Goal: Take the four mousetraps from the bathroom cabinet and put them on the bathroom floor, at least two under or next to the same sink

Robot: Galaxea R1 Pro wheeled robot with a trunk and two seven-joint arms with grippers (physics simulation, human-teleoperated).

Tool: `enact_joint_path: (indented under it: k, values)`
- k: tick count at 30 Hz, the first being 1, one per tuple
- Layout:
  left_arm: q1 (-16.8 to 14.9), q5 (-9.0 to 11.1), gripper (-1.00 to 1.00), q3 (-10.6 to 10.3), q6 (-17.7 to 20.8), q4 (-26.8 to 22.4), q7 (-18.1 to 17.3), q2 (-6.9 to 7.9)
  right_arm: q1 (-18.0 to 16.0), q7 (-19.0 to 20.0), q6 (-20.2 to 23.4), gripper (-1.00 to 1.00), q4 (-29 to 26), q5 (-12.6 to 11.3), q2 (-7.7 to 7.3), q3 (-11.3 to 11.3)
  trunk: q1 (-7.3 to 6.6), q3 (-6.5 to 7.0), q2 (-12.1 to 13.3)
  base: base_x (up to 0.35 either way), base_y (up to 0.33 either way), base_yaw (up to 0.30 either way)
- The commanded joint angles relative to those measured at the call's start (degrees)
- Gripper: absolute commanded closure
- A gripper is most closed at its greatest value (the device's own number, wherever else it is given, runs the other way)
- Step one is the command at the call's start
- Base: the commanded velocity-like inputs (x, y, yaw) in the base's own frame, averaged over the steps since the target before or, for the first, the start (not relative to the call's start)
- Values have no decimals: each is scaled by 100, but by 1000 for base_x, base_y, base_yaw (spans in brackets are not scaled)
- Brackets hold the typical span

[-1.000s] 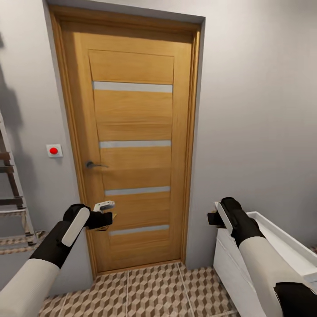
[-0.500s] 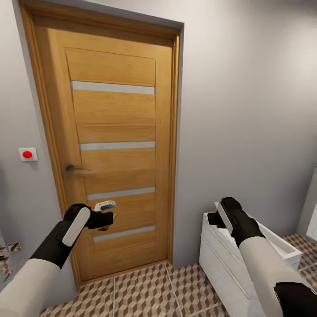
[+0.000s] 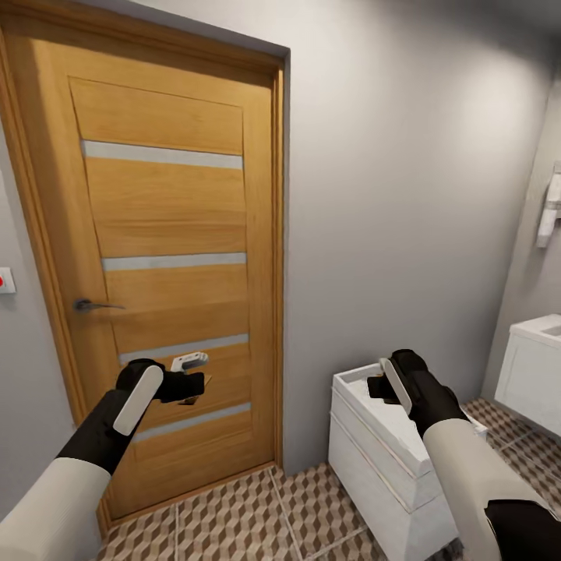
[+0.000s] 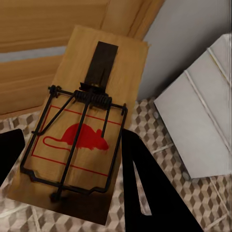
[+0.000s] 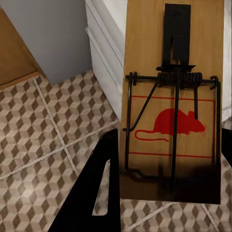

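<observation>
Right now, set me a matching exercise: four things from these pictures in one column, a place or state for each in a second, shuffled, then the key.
Things
1. left gripper
2. right gripper
3. wooden door
4. bathroom floor

Places or states
A. shut, its lever handle on the side away from the white units
B. holds a mousetrap above a low white unit
C. tiled in a brown, beige and white cube pattern
D. holds a mousetrap in front of the door

Pairs: 1-D, 2-B, 3-A, 4-C
</observation>
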Motion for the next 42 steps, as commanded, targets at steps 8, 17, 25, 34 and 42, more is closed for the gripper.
enact_joint_path:
  k: [8,17,25,34,42]
  values:
    - [-4,60,100,-14,10,-7,57,-8,-5,-42,18,100,-3,-34,0,0,0,21,-4,0,0,-237]
    - [-4,60,100,-14,10,-14,51,-12,-5,-33,18,100,-3,-47,0,0,0,47,-4,0,0,-242]
    - [-4,60,100,-14,10,-16,49,-12,-5,-32,18,100,-3,-49,0,0,0,52,-4,0,0,-280]
    - [-4,60,100,-14,10,-23,49,-18,-5,-32,18,100,-3,-49,0,7,0,52,-4,0,0,-295]
    - [-4,60,100,-22,10,-24,51,-61,-5,-32,18,100,-3,-49,-8,1,0,52,-4,0,0,-297]
